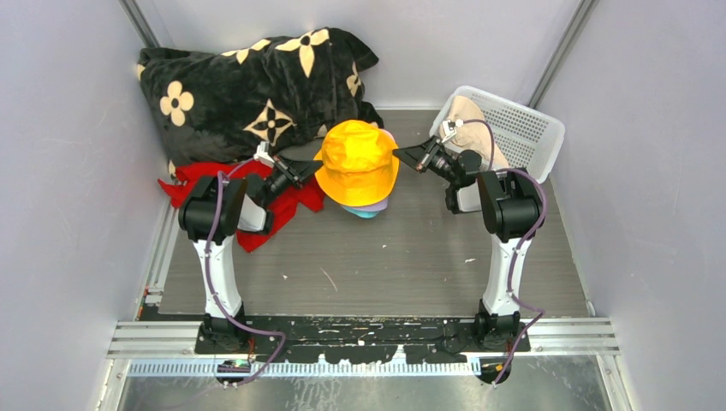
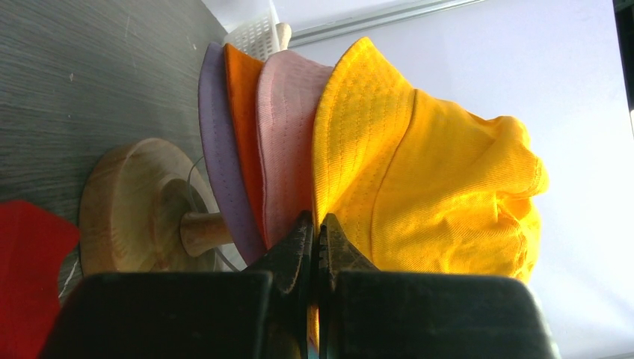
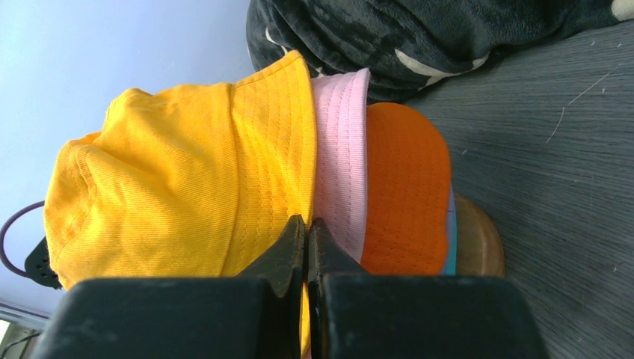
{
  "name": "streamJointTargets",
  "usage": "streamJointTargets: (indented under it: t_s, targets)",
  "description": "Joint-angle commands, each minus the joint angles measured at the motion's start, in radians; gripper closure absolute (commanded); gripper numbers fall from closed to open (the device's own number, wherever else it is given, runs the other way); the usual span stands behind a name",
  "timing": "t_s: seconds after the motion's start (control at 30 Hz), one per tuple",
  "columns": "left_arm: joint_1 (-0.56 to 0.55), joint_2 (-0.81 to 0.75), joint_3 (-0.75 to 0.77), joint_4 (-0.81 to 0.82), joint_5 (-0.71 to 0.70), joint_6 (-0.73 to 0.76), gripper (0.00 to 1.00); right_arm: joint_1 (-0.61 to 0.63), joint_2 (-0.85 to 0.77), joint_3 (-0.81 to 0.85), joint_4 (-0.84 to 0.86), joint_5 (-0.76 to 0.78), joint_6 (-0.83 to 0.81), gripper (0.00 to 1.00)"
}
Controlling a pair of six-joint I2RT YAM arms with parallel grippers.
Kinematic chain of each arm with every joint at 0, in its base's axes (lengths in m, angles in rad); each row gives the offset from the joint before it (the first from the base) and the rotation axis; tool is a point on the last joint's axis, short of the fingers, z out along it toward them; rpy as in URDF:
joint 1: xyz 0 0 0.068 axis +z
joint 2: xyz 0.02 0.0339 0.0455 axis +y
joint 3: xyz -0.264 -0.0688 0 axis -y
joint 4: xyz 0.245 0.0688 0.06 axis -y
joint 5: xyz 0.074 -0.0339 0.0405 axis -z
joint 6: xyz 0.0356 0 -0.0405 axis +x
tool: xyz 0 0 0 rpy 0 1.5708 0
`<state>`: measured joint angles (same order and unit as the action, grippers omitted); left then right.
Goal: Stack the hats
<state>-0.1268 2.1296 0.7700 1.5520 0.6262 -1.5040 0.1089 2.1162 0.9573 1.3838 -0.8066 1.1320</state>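
Note:
A yellow hat (image 1: 357, 161) sits on top of a stack of hats on a wooden stand (image 2: 127, 202). Below it lie the pink hat (image 2: 288, 127), the orange hat (image 2: 243, 112), the lavender hat (image 2: 213, 127) and a teal edge (image 3: 451, 239). My left gripper (image 1: 315, 171) is shut on the yellow hat's brim at its left side (image 2: 318, 224). My right gripper (image 1: 402, 157) is shut on the same brim at its right side (image 3: 306, 228). The beige hat (image 1: 473, 120) lies in the white basket (image 1: 531, 128) at the back right.
A black plush blanket with cream flowers (image 1: 248, 86) is heaped at the back left. A flat red cloth (image 1: 282, 205) lies under my left arm. Grey walls close in both sides.

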Motion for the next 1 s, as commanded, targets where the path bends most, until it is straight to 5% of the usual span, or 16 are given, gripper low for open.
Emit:
streamJointTargets:
  t_s: [0.0, 0.23, 0.47, 0.67, 0.8, 0.97]
  targets:
    - [0.034, 0.053, -0.048, -0.122, -0.028, 0.063, 1.00, -0.038, 0.051, -0.020, -0.127, 0.032, -0.060, 0.99]
    - [0.039, -0.022, -0.058, -0.199, -0.039, 0.103, 0.96, -0.046, -0.001, -0.027, -0.169, 0.035, -0.092, 0.88]
    - [0.056, -0.207, -0.129, -0.474, -0.101, 0.251, 0.81, -0.105, -0.104, -0.092, -0.188, 0.034, -0.117, 0.53]
    - [0.065, -0.442, -0.159, -0.781, -0.209, 0.428, 0.74, -0.148, -0.259, -0.145, -0.277, 0.039, -0.197, 0.48]
    - [0.065, -0.670, -0.135, -1.062, -0.304, 0.551, 0.70, -0.153, -0.443, -0.132, -0.535, 0.101, -0.352, 0.47]
    - [0.063, -0.919, -0.054, -1.327, -0.427, 0.698, 0.47, -0.150, -0.634, 0.063, -1.063, 0.366, -0.654, 0.41]
